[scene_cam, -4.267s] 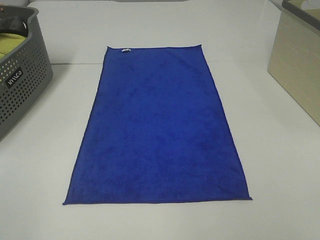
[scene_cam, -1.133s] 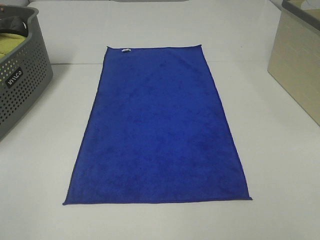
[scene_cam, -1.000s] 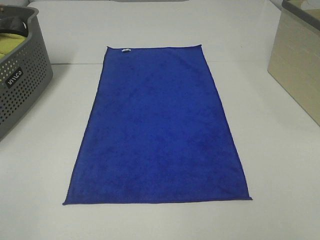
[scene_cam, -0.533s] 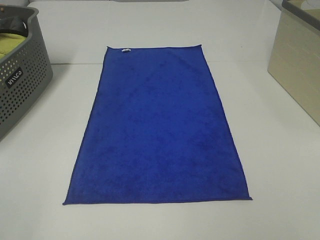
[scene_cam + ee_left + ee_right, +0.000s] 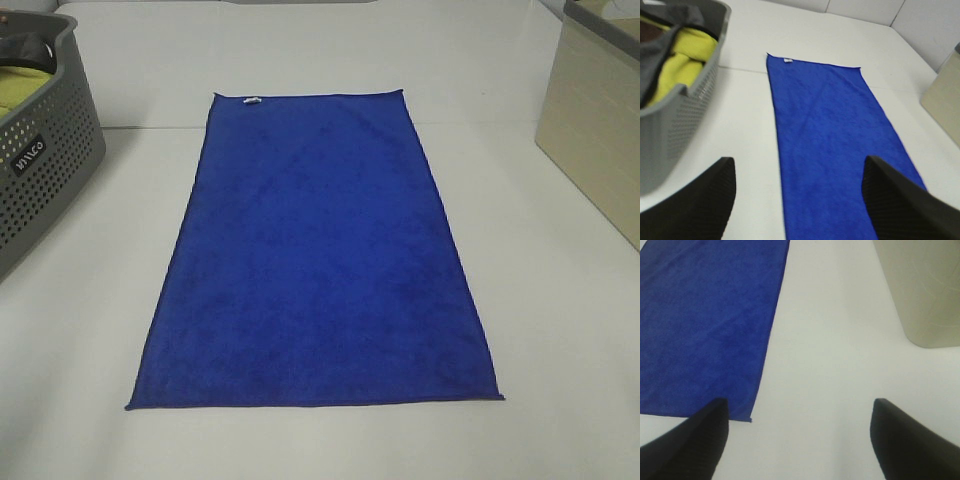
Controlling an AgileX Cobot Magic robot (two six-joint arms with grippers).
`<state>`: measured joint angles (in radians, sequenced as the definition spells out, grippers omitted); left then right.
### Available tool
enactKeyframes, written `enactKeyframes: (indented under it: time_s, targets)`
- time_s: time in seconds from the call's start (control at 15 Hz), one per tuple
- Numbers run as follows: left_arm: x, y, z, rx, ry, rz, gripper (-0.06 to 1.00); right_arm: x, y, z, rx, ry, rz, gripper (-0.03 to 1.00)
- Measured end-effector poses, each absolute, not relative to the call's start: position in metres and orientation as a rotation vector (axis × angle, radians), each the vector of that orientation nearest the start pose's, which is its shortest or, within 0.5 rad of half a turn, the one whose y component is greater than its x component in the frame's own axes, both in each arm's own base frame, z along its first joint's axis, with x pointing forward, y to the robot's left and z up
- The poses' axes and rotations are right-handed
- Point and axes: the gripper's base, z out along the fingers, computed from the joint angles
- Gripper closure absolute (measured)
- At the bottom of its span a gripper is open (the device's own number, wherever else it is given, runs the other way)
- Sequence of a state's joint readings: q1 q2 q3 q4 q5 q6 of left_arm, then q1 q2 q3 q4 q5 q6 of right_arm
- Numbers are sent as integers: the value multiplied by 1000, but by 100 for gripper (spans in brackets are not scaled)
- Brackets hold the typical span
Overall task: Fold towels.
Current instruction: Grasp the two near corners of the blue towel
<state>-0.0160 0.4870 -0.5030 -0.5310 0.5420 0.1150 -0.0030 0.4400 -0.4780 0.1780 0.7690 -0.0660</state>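
Note:
The royal-blue towel (image 5: 320,260) lies spread flat on the white table (image 5: 560,340), long side running away from me, with a small white tag (image 5: 251,100) on its far short edge. Neither gripper shows in the high view. In the left wrist view my left gripper (image 5: 797,202) stands open above the towel's (image 5: 835,140) near left part, its dark fingers (image 5: 695,210) wide apart and holding nothing. My right gripper (image 5: 800,440) is also open and empty, hovering by the near right corner of the towel (image 5: 705,325).
A grey perforated basket (image 5: 45,170) stands at the left edge with a yellow-green cloth (image 5: 680,65) inside. A beige bin (image 5: 600,130) stands at the right edge. Bare white table lies on both sides of the towel.

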Motion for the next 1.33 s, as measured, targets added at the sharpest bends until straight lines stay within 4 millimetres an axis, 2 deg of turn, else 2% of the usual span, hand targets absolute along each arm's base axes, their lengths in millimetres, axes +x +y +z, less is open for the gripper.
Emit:
enactKeyframes:
  time_s: [0.2, 0.4, 0.53, 0.6, 0.67, 0.87, 1.0, 1.2, 1.33]
  targets:
    - [145, -31, 275, -274, 2189, -606, 27, 125, 11, 260, 52, 2367, 190, 21]
    - [185, -36, 230, -376, 2428, -663, 27, 168, 12, 249, 83, 2540, 210, 21]
    - [202, -41, 205, -356, 2568, -708, 27, 198, 13, 244, 90, 2651, 224, 21]
    - [220, -46, 188, -330, 2670, -770, 27, 223, 14, 233, 93, 2774, 241, 21]
    - [228, -47, 180, -324, 2710, -784, 27, 233, 15, 225, 80, 2827, 263, 21]
    - [238, -48, 157, -326, 2798, -790, 27, 246, 25, 203, 10, 2909, 418, 21]
    - [241, -48, 137, -335, 2865, -798, 27, 256, 31, 186, 15, 2918, 595, 21]
    - [245, -51, 121, -342, 2881, -847, 27, 266, 9, 162, 161, 2926, 765, 21]
    - [249, -53, 114, -334, 2857, -891, 27, 269, 4, 150, 192, 2936, 829, 21]
